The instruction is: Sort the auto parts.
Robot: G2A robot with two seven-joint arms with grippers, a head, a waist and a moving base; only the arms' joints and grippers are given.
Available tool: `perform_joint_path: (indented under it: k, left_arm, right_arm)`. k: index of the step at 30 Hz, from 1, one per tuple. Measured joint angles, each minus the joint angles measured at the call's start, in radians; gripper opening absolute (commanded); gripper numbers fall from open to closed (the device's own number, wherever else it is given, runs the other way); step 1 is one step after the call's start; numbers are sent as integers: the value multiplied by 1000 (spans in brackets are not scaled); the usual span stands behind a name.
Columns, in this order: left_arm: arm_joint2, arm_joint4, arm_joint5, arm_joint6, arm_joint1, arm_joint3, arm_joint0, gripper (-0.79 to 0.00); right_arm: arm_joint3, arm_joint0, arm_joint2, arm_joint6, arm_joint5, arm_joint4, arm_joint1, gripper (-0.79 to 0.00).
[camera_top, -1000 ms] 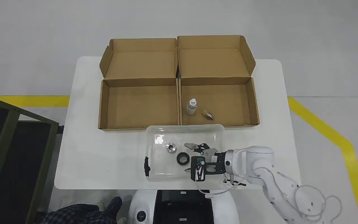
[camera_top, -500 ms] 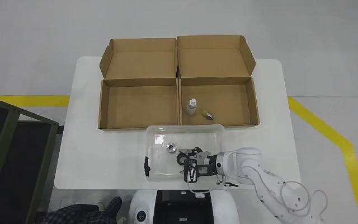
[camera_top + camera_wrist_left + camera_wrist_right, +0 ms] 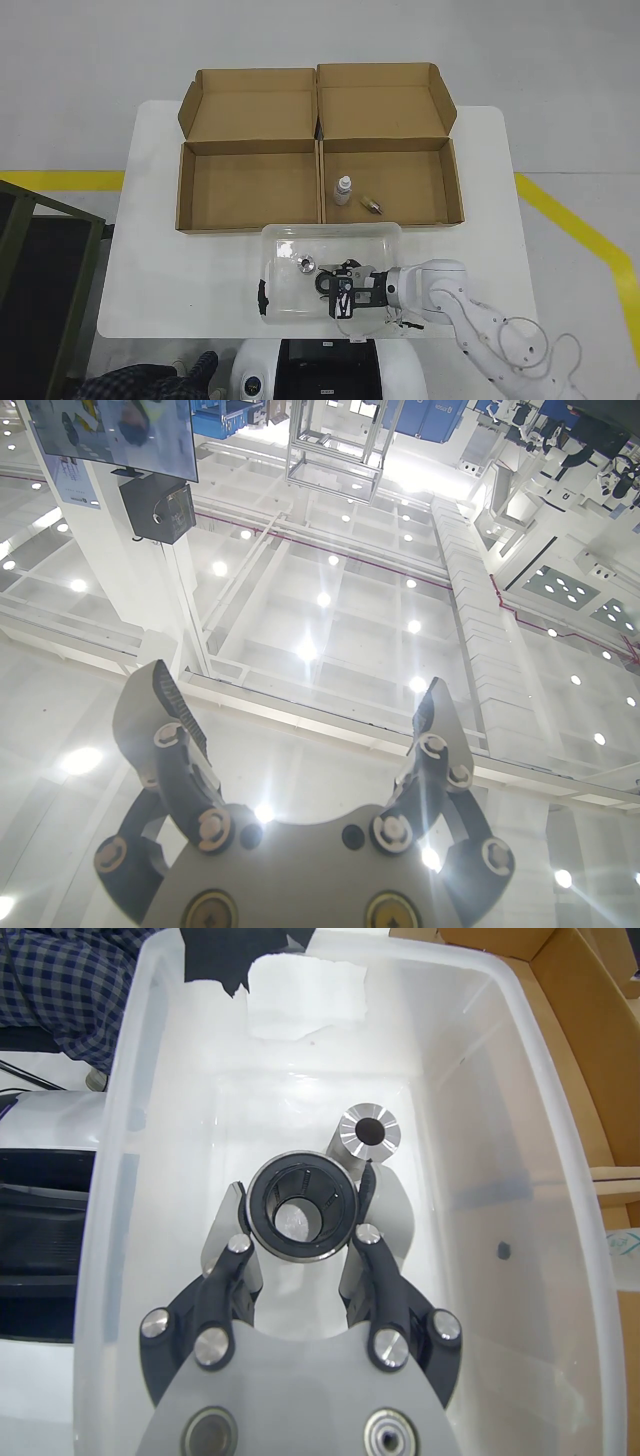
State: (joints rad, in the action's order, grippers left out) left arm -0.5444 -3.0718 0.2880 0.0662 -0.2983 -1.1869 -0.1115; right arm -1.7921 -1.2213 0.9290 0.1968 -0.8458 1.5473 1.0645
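1. Clear plastic bin [image 3: 525, 1028] stands on the table [image 3: 150, 250] at the robot's edge; it is judged to be the supply point, placed within reach of either arm
2. The right gripper [image 3: 303, 1188] is down inside the bin, its fingers [image 3: 367, 1188] clenched on opposite sides of the black bearing [image 3: 262, 1198]. The bearing stands bore-up, so the round outer wall offers the pads a grip
3. Whether the bearing is clear of the bin floor cannot be told
4. The left gripper [image 3: 295, 700] points at the ceiling, fingers released and holding nothing; judged parked
5. Count in the bin: two parts made out, the bearing and one silver sleeve [image 3: 385, 1140] just beside it
6. Count beyond the bin: two cardboard boxes [image 3: 455, 190] side by side, lids back, judged sorting destinations
7. The right-hand box holds one white bottle [image 3: 343, 189] and one small brass part [image 3: 372, 206]
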Motion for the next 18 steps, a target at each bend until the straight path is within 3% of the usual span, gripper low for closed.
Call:
perform_joint_path:
  k: [18]
  left_arm:
    - [0,0,0,0,0,0,0,0]
  right_arm:
    - [-121,1,139,-31,-64,-103,-25,-785]
